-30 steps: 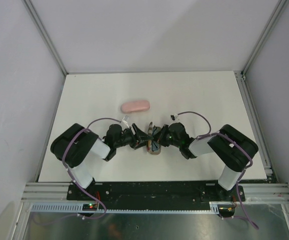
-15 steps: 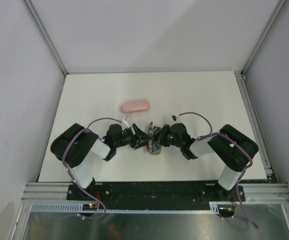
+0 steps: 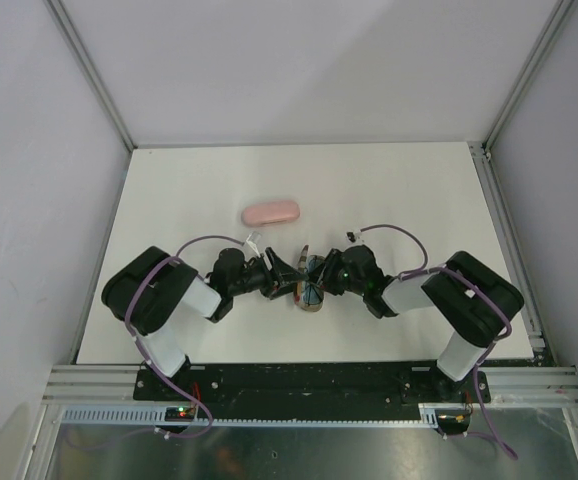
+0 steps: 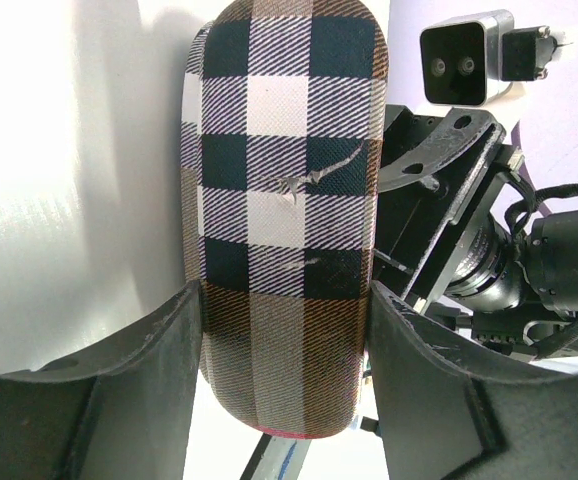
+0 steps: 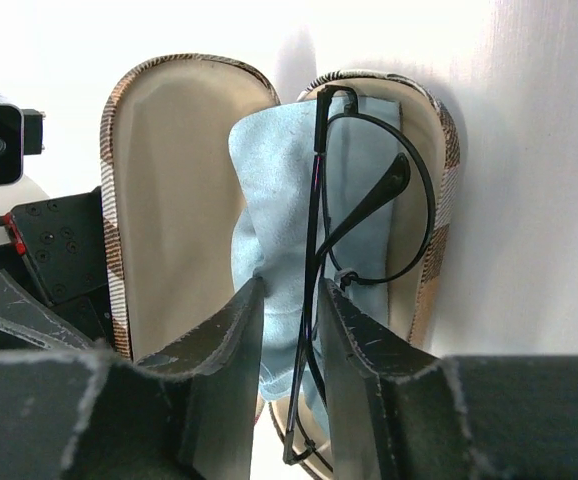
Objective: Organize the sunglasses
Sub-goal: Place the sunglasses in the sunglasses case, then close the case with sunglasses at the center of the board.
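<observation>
One open case [image 5: 184, 200] holds cloth [image 5: 269, 200], specs [image 5: 396, 175]; R tool [image 5: 291, 300] frees specs, L tool [image 4: 284, 295] case.

— How many sunglasses do you count?
— One pair of sunglasses [image 5: 366, 210], dark wire with round clear lenses, lying in the case between the opening jaws of the right gripper [image 5: 291, 300].
— And cases?
— Two. One checkered case [image 4: 284, 200], clamped between the jaws of the left gripper [image 4: 284, 310]. It lies open in two halves just ahead of the right jaws. Then one pink case [image 3: 271, 212], well beyond both sets of jaws.
— Cloths?
— One blue cloth [image 5: 274, 200], ahead of the right jaws in the same half as the glasses, its lower end reaching in between them.
— Grippers?
— Two, with two fingers each, facing one another across the checkered case.
</observation>
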Available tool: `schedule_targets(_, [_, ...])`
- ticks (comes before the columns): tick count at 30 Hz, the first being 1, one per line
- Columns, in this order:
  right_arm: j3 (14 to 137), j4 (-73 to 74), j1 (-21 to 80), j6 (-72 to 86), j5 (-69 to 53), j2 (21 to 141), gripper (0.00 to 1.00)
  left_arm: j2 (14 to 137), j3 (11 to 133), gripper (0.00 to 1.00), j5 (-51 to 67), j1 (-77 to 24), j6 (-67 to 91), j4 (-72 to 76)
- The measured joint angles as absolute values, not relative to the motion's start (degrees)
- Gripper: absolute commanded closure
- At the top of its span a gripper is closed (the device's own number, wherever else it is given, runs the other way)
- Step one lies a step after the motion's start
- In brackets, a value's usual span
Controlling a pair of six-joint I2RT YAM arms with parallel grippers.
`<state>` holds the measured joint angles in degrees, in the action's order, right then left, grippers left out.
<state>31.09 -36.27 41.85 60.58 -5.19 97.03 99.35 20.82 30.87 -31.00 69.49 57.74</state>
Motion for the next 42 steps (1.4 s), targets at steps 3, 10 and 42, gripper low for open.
schedule_targets(3, [31.1, -35.2, 41.7, 60.3, -5.2, 96.3, 0.65, 99.4, 20.8, 0.44, 30.9, -31.0, 69.5, 57.7])
schedule_targets(10, [30.8, -32.2, 40.7, 59.3, -5.2, 94.2, 0.64, 99.5, 21.0, 0.44, 31.4, -31.0, 69.5, 57.7])
schedule_targets(42, [23.1, -13.5, 32.6, 51.9, 1.3, 63.2, 0.62, 96.7, 38.0, 0.45, 21.2, -35.2, 51.0, 27.0])
